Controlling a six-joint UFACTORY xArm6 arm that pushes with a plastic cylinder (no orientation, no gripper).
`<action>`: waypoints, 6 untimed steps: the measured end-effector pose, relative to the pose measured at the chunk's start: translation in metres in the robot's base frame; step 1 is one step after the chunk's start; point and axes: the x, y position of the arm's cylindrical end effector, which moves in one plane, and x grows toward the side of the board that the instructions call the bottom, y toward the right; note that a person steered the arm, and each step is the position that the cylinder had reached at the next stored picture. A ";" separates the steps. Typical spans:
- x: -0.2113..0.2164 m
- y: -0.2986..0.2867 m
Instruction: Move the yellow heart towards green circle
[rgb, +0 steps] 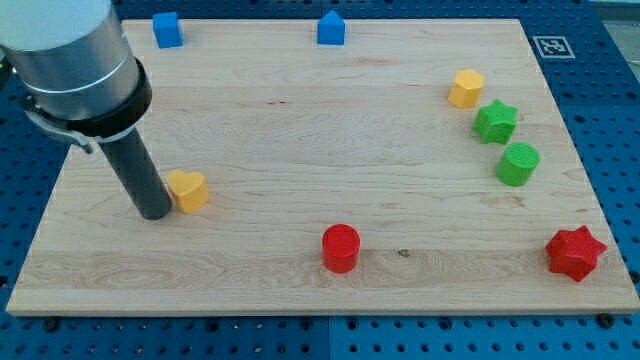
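The yellow heart (188, 190) lies on the wooden board at the view's left. My tip (154, 212) rests on the board right against the heart's left side. The green circle (518, 164) stands far off at the view's right, about level with the heart.
A green star (495, 122) and a yellow hexagon (466, 88) sit just above the green circle. A red circle (340, 248) is at the bottom middle, a red star (575, 253) at the bottom right. Two blue blocks (167, 30) (331, 29) stand at the top edge.
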 end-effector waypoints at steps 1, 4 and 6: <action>-0.009 0.000; -0.019 0.075; -0.045 0.091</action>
